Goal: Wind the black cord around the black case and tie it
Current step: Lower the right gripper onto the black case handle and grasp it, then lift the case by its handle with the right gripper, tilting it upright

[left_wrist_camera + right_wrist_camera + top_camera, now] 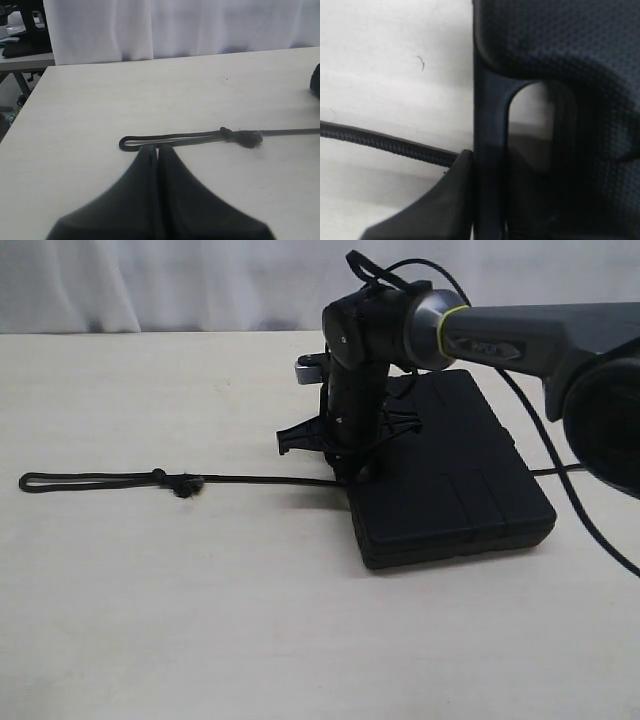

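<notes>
Across the whole field, pale table (200, 620). Flat on it, right of centre, black case (470, 480). At the case's handle edge, right gripper (347, 476), one finger (440, 205) against the handle bar's outer side, the other hidden; cannot tell whether clamped. Leftward from the case, black cord (260, 479) stretched along the table, knot (185, 485) near its loop end. Well above the table, left gripper (156, 148), pressed together.
</notes>
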You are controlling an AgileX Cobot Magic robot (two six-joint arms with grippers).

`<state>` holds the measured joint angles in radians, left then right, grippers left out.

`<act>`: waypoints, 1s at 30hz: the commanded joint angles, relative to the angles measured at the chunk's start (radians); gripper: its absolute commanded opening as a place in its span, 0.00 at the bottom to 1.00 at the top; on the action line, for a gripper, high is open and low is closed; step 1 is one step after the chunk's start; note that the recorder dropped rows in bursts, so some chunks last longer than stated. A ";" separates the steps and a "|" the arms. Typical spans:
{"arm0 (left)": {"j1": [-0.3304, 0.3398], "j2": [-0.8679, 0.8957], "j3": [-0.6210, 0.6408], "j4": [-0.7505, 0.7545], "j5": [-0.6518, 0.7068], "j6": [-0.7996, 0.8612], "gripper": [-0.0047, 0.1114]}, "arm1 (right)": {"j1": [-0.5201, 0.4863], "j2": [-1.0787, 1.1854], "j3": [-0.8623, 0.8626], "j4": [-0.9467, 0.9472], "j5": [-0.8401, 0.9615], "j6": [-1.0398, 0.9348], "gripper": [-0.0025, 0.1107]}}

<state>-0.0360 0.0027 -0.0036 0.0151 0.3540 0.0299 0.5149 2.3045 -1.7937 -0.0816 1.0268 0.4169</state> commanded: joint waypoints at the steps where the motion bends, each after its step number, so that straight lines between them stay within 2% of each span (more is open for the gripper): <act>1: 0.000 -0.003 0.004 0.000 -0.009 -0.001 0.04 | -0.001 -0.026 -0.006 -0.008 0.048 -0.012 0.06; 11: 0.000 -0.003 0.004 0.000 -0.014 -0.001 0.04 | -0.001 -0.173 -0.008 -0.003 0.142 -0.018 0.06; 21: 0.000 -0.003 0.004 0.000 -0.014 -0.001 0.04 | -0.021 -0.341 -0.008 0.136 0.194 -0.092 0.06; 24: 0.000 -0.003 0.004 0.000 -0.014 -0.001 0.04 | -0.052 -0.382 -0.008 0.221 0.194 -0.113 0.06; 30: 0.000 -0.003 0.004 0.000 -0.014 -0.001 0.04 | -0.155 -0.427 0.001 0.567 0.194 -0.288 0.06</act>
<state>-0.0360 0.0027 -0.0036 0.0151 0.3540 0.0299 0.4016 1.9218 -1.7897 0.3415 1.2250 0.2170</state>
